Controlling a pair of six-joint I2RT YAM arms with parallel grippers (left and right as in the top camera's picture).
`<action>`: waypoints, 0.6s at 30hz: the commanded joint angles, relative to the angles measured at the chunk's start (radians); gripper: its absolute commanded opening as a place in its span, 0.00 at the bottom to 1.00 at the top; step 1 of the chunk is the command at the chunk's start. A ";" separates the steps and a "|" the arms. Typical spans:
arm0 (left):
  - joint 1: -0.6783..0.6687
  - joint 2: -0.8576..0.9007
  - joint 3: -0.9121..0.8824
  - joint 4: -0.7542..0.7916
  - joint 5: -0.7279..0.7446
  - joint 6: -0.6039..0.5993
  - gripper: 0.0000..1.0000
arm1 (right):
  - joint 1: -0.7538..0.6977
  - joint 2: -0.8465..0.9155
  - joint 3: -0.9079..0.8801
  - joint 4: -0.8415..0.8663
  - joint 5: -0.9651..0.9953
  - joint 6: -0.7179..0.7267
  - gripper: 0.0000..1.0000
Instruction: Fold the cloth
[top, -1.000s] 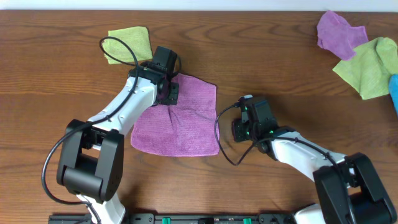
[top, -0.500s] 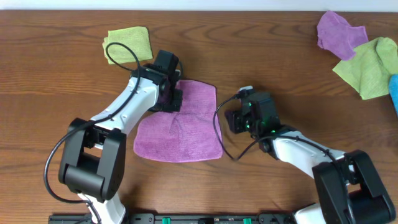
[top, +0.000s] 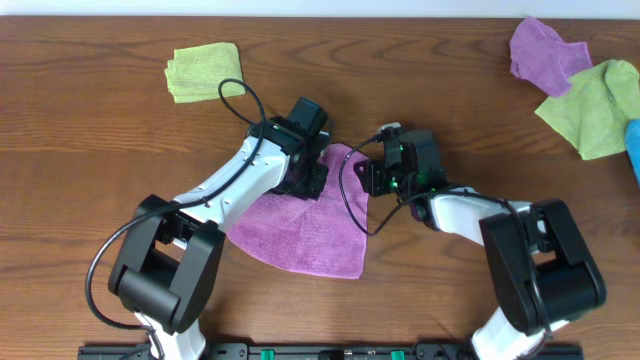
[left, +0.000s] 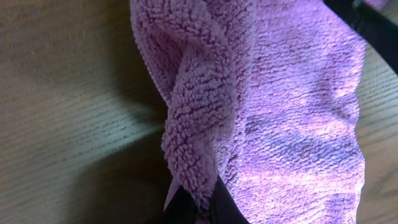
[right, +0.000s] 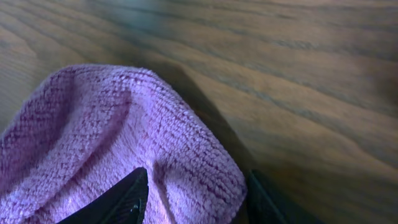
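White links (top: 235, 185), black joints (top: 160, 278), cables (top: 343, 190), fingers (right: 121, 198).

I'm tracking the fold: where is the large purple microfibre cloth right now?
In the overhead view, the purple microfibre cloth lies near the middle of the wooden table, its top edge between the left gripper and the right gripper.

Purple cloth (top: 300, 230), terry weave.
Unfolded, rumpled; upper edge bunched and raised, lower part spread flat.
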 joint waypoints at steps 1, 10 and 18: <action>0.003 0.017 -0.005 -0.024 0.001 0.007 0.06 | -0.005 0.013 0.028 -0.003 -0.042 0.011 0.51; 0.003 0.017 -0.005 -0.028 -0.022 0.007 0.06 | -0.005 0.013 0.031 -0.010 -0.067 0.012 0.01; 0.003 0.016 -0.005 0.063 -0.099 0.004 0.06 | -0.010 0.012 0.058 0.054 -0.068 0.019 0.01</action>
